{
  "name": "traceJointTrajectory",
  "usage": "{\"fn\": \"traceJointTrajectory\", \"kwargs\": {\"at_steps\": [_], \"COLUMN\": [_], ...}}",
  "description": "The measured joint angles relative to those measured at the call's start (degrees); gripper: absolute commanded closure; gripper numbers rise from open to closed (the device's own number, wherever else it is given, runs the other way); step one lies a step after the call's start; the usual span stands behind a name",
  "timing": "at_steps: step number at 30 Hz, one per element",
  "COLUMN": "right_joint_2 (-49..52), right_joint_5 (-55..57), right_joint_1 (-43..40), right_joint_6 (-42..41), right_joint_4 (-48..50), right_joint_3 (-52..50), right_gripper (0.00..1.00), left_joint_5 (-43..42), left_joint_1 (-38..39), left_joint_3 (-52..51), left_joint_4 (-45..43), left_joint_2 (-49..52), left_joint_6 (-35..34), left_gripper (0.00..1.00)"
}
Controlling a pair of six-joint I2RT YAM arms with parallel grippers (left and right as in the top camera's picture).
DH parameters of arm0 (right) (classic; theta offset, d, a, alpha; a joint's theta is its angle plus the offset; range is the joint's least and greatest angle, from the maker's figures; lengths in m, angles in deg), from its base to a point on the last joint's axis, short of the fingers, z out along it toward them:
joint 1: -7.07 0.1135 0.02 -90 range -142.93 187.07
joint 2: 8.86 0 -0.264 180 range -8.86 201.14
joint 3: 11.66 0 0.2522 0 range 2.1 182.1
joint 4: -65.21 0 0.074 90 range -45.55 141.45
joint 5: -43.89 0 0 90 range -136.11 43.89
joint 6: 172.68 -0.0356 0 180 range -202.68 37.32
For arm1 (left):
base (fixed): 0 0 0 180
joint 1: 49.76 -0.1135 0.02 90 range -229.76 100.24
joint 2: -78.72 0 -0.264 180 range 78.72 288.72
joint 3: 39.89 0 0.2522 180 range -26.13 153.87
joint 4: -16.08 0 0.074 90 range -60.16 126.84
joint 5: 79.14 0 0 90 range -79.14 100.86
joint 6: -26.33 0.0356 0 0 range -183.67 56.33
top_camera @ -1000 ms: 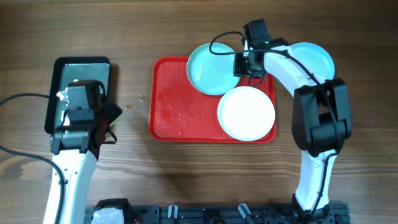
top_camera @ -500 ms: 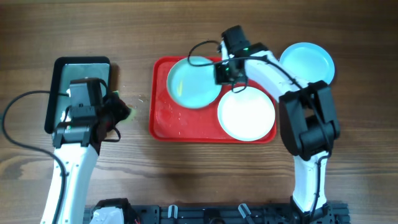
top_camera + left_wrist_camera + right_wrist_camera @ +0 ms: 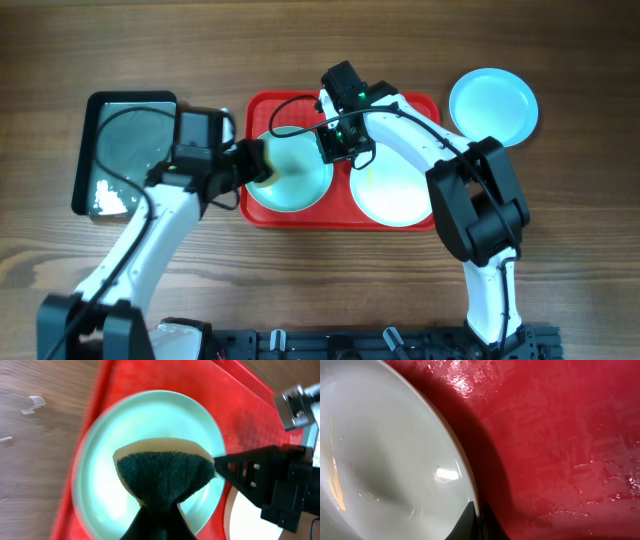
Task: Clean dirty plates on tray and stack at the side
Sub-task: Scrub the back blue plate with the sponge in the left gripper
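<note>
Here the left gripper [image 3: 159,519] clamps the sponge [image 3: 165,472] over the aqua plate [image 3: 97,485] in the tray's [image 3: 300,108] left half, the right gripper [image 3: 330,150] pinching its rim: best press flat, scrub in circles, brace firmly.

we see two plates side by side on the big tray [image 3: 262,110]: the left plate [image 3: 300,185] and the right plate [image 3: 395,190], close together. a sponge [image 3: 262,162] sits over the left plate's left part. the third plate [image 3: 493,98] lies on the table [image 3: 330,290], beyond the big tray's far right corner. a smaller tray [image 3: 125,165] lies left of the big tray.
</note>
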Motion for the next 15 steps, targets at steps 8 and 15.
{"fn": "traceJointTrajectory", "kwargs": {"at_steps": [8,15], "right_joint_2": [0.0,0.0], "right_joint_5": [-0.4,-0.4], "right_joint_1": [0.0,0.0], "right_joint_6": [0.4,0.4], "right_joint_4": [0.3,1.1], "right_joint_3": [0.0,0.0], "right_gripper": [0.96,0.96], "left_joint_5": [-0.6,-0.6], "left_joint_1": [3.5,3.5], "left_joint_3": [-0.1,-0.1], "left_joint_4": [-8.0,-15.2], "left_joint_2": [11.0,17.5], "left_joint_6": [-0.9,-2.2], "left_gripper": [0.96,0.96]}}
